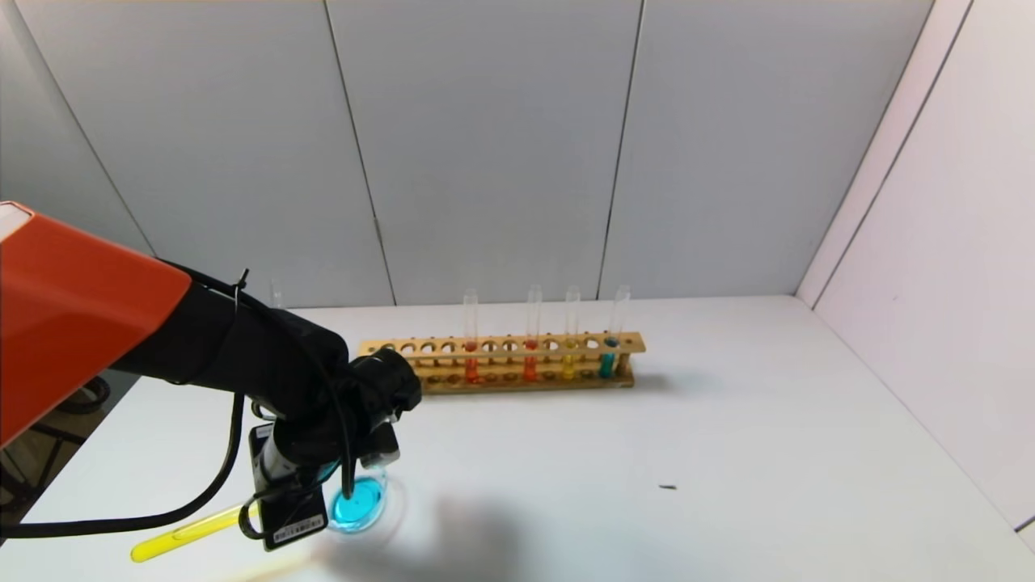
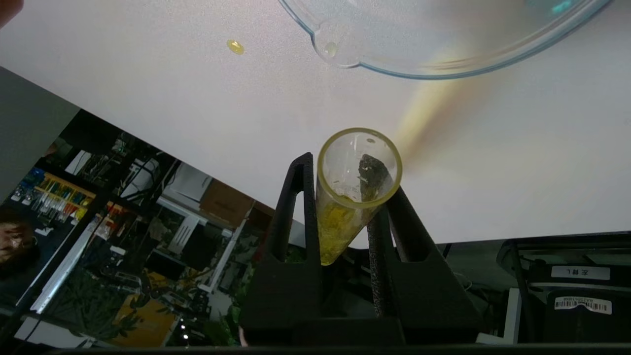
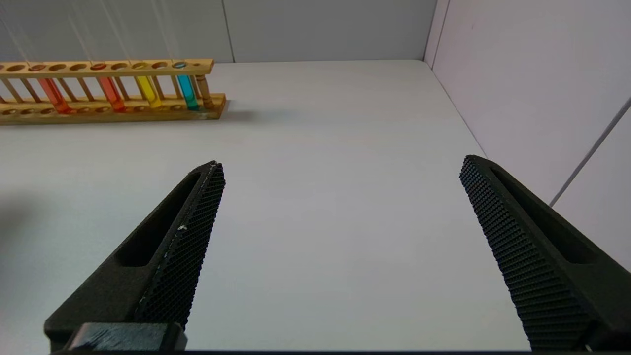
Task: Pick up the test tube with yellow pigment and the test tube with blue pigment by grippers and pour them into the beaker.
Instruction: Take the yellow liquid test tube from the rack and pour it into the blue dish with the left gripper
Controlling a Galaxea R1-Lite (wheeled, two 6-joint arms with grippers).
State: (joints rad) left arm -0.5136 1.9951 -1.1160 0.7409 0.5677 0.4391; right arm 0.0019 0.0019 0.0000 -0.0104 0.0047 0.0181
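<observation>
Now my left gripper pinches the yellow tube, long axis near level, mouth aimed at the beaker just ahead of my fingertips. Right gripper hangs spread wide, well away from the beaker.

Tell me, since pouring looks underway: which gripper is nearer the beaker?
Left. The left gripper holds a yellow test tube just beside the beaker; the right gripper hangs open, well away.
</observation>
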